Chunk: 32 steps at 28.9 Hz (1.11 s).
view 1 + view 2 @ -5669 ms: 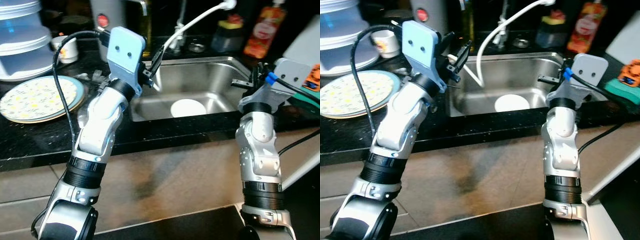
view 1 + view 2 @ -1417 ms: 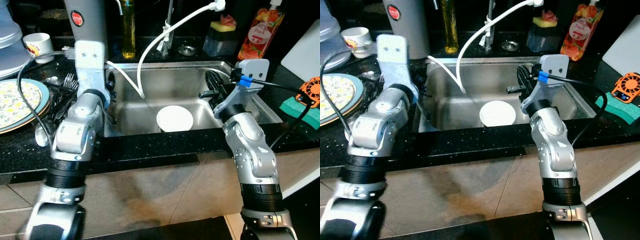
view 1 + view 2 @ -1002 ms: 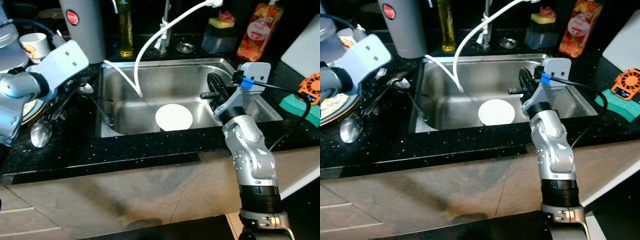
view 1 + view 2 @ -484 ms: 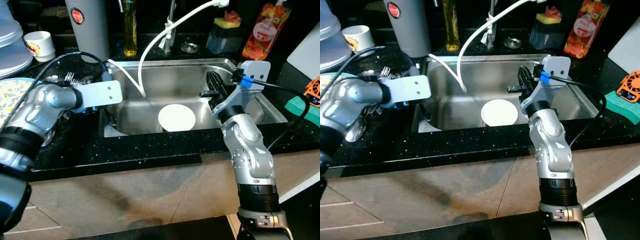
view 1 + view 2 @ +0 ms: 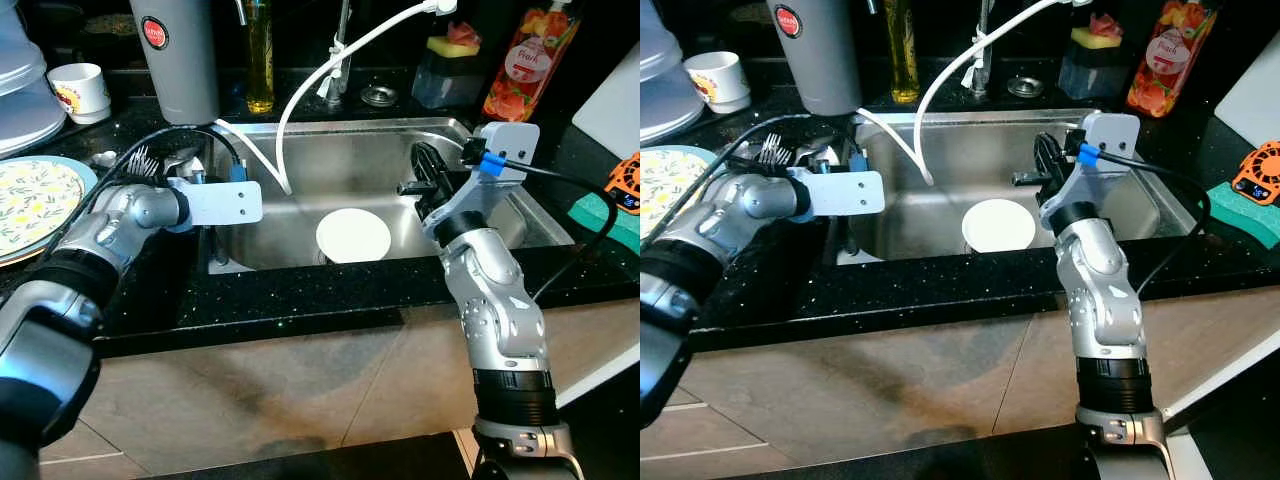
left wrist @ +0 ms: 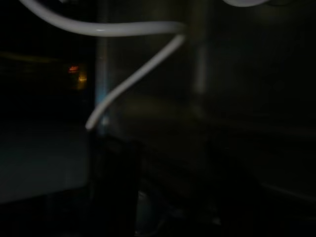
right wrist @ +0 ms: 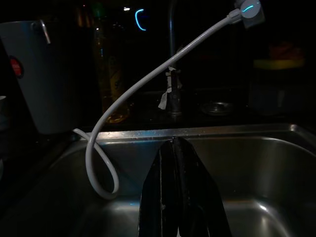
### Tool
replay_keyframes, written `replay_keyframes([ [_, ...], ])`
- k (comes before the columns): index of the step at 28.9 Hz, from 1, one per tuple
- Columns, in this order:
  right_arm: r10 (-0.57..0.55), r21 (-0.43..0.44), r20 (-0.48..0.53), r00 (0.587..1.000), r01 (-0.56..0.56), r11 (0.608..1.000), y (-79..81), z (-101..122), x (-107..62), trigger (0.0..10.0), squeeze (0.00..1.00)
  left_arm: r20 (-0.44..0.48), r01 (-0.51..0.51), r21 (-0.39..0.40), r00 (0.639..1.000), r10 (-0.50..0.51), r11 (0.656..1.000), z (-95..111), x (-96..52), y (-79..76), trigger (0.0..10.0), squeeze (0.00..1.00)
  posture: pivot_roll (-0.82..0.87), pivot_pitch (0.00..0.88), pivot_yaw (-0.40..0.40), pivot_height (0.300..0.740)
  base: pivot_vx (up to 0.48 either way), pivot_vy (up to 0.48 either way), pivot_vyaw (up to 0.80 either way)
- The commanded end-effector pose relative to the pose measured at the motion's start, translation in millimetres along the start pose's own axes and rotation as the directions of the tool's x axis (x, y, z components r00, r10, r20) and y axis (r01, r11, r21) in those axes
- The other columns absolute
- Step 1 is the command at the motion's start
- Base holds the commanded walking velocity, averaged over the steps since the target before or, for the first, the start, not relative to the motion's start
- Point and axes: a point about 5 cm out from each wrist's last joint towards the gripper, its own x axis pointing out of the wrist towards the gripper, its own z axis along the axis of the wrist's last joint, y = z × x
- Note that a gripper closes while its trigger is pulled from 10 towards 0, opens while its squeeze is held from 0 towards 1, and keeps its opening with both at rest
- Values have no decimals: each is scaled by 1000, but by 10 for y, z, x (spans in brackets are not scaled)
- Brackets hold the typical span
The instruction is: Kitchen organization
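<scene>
A round white plate [image 5: 353, 235] lies flat on the bottom of the steel sink [image 5: 470, 135]. My left arm reaches in from the left. Its wrist sits over the sink's left rim, and the left gripper [image 5: 216, 240] dips into the sink's dark left corner, well left of the plate. The left wrist view is very dark, with just the white hose [image 6: 133, 79] to make out. My right gripper [image 7: 175, 197] hangs over the sink's right side, fingers pressed together and holding nothing. It points across the basin, to the right of the plate.
A white spray hose [image 5: 300, 90] loops from the tap into the sink. Left counter: forks and spoons [image 5: 140, 160], a patterned plate [image 5: 30, 200], a grey canister [image 5: 175, 50], a mug [image 5: 85, 90]. Behind: oil bottle [image 5: 260, 50], sponge holder [image 5: 450, 65], red bottle [image 5: 530, 60]. A green sponge [image 5: 615, 215] lies at the right.
My left arm has swung from the cutlery on the left counter over to the sink's left rim. The right arm has shifted sideways, and the white plate has stayed put.
</scene>
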Motion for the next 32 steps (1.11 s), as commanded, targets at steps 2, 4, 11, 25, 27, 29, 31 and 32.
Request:
replay_keyframes([
  [2,0,0,3,1000,0,1000,3,12,-20,10000,0,-7,-41,11,999,41,999,9,47,-43,0,0,109,67,-11,740,0,0,0],
  [4,-2,0,3,1000,2,1000,-1,12,-21,10000,0,1,-92,9,996,92,996,28,50,-1,0,0,109,67,-11,740,0,0,0],
  [11,-5,1,-1,1000,5,1000,-13,5,-19,10000,0,72,-196,40,979,192,980,127,-13,205,0,0,114,67,-13,740,0,0,0],
  [25,0,4,-3,1000,0,1000,-13,3,-1,10000,0,409,-574,-50,735,541,817,848,-316,821,10000,0,113,67,-29,740,0,0,0],
  [27,0,3,-3,1000,0,1000,-14,6,2,10000,0,465,-606,-71,683,563,792,969,-372,867,10000,0,111,66,-29,740,0,0,0],
  [29,-2,2,-2,1000,2,1000,-20,8,1,10000,0,545,-631,-75,622,562,772,1132,-428,873,10000,0,108,65,-31,740,0,0,0],
  [31,-5,2,-2,1000,5,1000,-26,13,-1,10000,0,613,-640,-123,552,565,758,1270,-485,862,10000,0,102,65,-30,740,0,0,0],
  [32,-5,2,-2,1000,5,1000,-26,13,-1,10000,0,613,-640,-123,552,565,758,1270,-485,862,10000,0,102,65,-30,740,0,0,0],
])
